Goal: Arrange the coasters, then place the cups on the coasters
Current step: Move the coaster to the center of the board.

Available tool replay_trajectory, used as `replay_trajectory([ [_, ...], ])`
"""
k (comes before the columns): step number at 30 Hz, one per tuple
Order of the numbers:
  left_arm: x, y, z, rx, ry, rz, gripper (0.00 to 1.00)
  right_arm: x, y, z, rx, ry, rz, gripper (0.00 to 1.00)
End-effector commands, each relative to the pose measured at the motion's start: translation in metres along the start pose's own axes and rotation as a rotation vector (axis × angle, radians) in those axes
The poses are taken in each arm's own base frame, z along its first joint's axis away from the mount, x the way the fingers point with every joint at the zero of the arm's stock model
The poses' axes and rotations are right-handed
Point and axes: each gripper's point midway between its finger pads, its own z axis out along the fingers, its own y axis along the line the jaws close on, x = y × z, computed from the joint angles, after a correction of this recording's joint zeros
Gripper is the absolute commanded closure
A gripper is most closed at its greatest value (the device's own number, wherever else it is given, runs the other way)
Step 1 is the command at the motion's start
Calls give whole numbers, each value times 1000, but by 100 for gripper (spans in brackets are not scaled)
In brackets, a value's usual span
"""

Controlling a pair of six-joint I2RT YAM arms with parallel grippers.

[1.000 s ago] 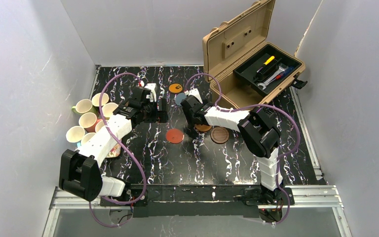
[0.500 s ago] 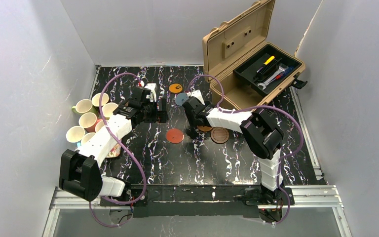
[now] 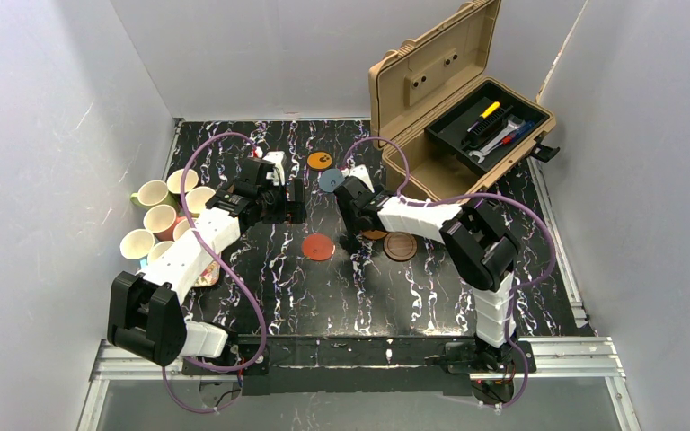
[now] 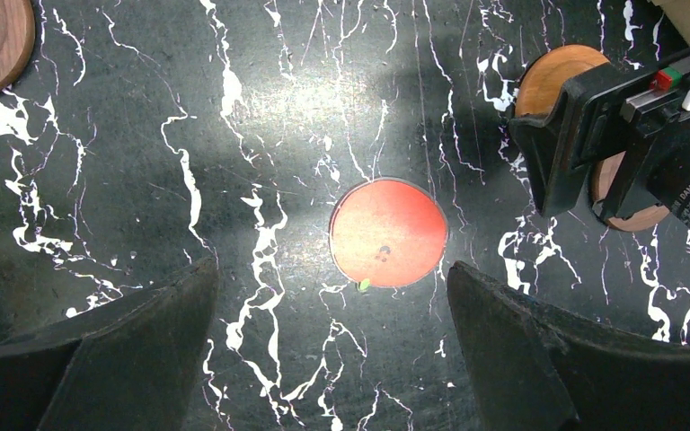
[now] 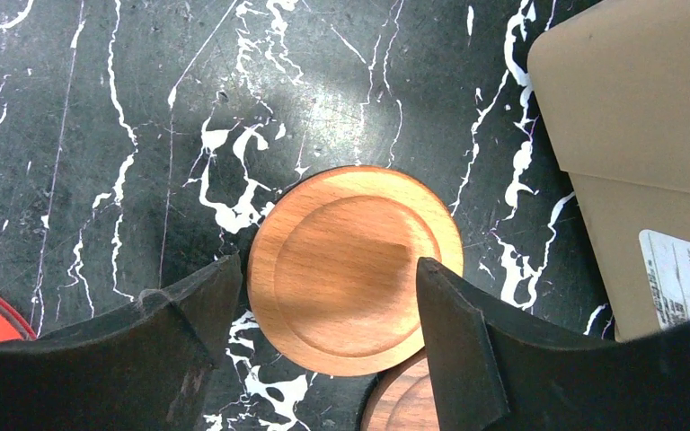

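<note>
Coasters (image 3: 401, 245) lie loose mid-worktop (image 3: 413, 296); cream-lined handled mugs (image 3: 157, 220) bunch at frame left, none placed.
Right hand (image 5: 328, 269), spread apart, straddles the orange-brown wooden disc (image 5: 355, 269); left hand (image 4: 331, 269), wide apart, hangs over the red disc (image 4: 388, 233).

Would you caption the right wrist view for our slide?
Open fingers flank the orange-brown coaster near a tan case.

The right gripper (image 5: 328, 269) has eased closer over the orange-brown coaster (image 5: 355, 260).

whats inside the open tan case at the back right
The tan case holds a black tray with a yellow-handled tool, a silver wrench and other tools. Anything under the tray is covered.
</note>
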Motion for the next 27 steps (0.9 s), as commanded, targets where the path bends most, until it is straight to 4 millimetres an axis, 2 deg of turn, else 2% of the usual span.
replay_trajectory([
  [1, -17, -11, -14, 40, -52, 7, 4, -19, -3, -22, -31, -41, 38, 19],
  [6, -16, -17, -18, 73, -59, 14, 4, -40, 5, -40, -103, -87, 47, 16],
  [10, -9, -24, -21, 89, -58, 18, 4, -56, 11, -62, -180, -136, 47, 14],
  [15, 19, -38, -18, 102, -10, 77, 2, -77, 2, -104, -244, -247, 71, 13],
  [20, 52, -45, -2, 107, 91, 113, 2, -89, -28, -141, -215, -343, 108, 10],
  [27, 61, -47, 26, 88, 189, 97, 3, -84, -84, -155, -142, -378, 184, 8],
])
